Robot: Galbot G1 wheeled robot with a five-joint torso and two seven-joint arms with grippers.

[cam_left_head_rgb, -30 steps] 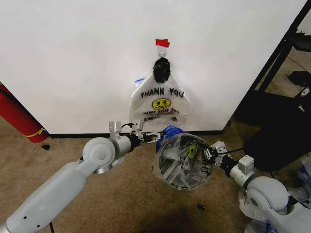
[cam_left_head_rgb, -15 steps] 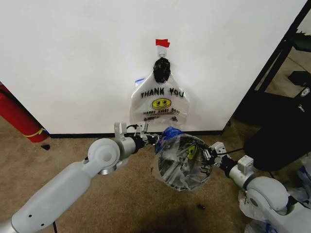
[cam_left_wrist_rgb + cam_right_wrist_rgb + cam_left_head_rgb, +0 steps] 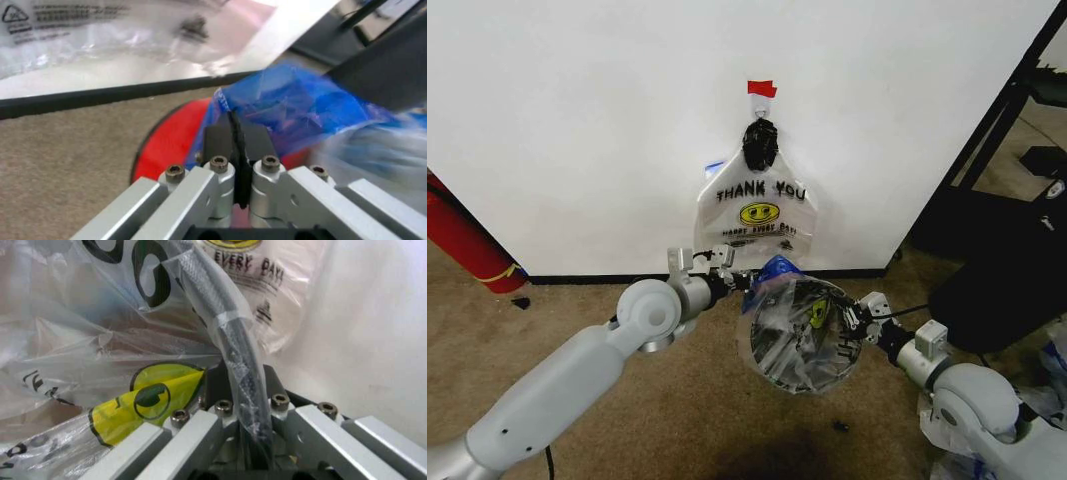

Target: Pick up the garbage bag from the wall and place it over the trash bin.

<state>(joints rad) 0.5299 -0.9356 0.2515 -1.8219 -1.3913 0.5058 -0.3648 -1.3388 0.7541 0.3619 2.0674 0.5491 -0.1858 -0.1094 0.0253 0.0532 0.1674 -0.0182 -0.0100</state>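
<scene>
The garbage bag [image 3: 802, 330], thin clear plastic with blue handles and a yellow smiley, is draped over the round black trash bin [image 3: 779, 352] on the carpet below the white wall [image 3: 577, 120]. My left gripper [image 3: 749, 282] is at the bin's far-left rim, shut on the bag's blue handle [image 3: 293, 107]; the bin's red base [image 3: 167, 145] lies below it. At the bin's right rim, my right gripper [image 3: 853, 320] is shut on the bag. There its fingers [image 3: 270, 385] clamp plastic and the black rim [image 3: 230, 350] beside the smiley [image 3: 150, 395].
A second clear "THANK YOU" bag [image 3: 757, 210] with a black knotted top hangs on the wall under red tape [image 3: 761, 88]. A red cylinder [image 3: 462, 240] leans at the left. Black furniture [image 3: 1002, 200] stands at the right, and loose plastic bags [image 3: 1047, 400] lie at the lower right.
My left gripper has moved right toward the bin and shut on the blue handle. The bag lies over the bin's mouth about as before. The right gripper has hardly moved.
</scene>
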